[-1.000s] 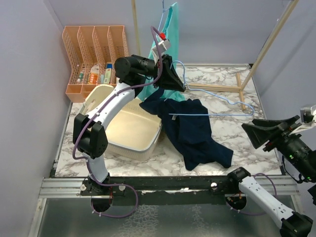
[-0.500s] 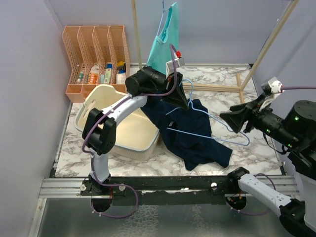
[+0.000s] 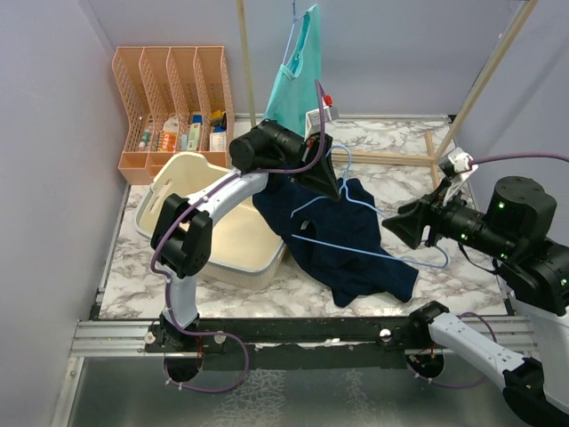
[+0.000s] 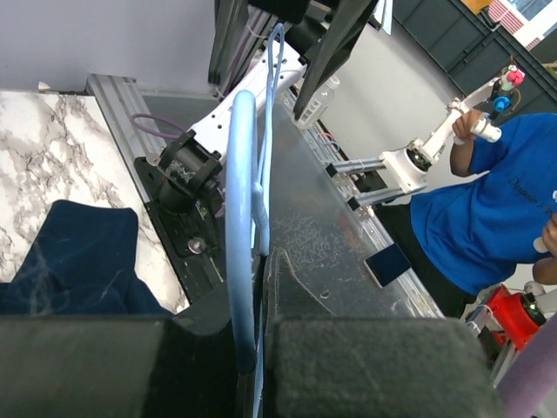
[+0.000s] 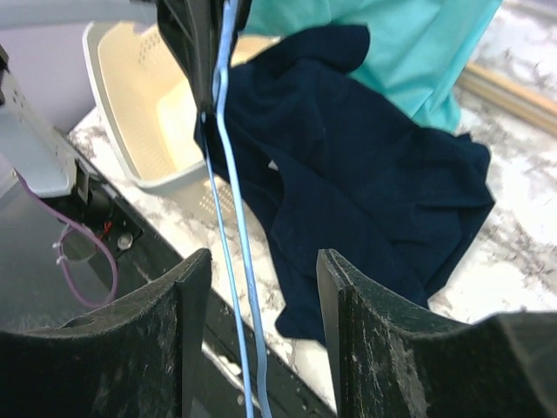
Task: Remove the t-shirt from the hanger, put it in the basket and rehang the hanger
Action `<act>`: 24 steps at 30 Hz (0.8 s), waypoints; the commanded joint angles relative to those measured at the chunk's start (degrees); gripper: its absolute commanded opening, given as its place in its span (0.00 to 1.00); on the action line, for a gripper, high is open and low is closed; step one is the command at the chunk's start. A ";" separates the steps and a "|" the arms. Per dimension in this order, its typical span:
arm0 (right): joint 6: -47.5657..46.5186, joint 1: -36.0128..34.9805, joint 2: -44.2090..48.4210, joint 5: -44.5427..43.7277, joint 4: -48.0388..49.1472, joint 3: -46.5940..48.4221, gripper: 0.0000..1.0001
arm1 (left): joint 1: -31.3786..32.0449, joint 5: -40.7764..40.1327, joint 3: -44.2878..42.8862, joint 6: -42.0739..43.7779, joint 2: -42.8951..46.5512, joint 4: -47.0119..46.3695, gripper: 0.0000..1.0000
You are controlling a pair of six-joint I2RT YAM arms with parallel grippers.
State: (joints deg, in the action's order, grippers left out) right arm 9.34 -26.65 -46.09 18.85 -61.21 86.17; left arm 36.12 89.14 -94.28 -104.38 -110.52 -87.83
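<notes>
Left gripper (image 3: 336, 189) pinches the hanger (image 4: 239, 218). Right gripper (image 3: 397, 224) is spread around its wire. I'd close it gently, then let go of the hanger with the left gripper.

The left gripper (image 3: 334, 189) moved the hanger (image 4: 239, 218) slightly toward the near side above the t-shirt's (image 3: 351, 253) far edge, keeping the wire over the cloth. The right gripper (image 3: 391, 226) came in from well right of the t-shirt to just beside it.
</notes>
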 commanded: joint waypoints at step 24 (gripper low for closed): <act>6.44 -0.22 8.06 -27.97 -8.14 7.40 0.01 | -2.72 -4.94 -9.36 -0.20 -2.13 -3.72 0.99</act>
State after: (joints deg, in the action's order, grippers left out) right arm 13.23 -27.05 -38.81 3.88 -69.36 90.15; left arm 35.22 88.03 -100.25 -104.64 -111.74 -87.85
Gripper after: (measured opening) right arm 0.029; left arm 0.990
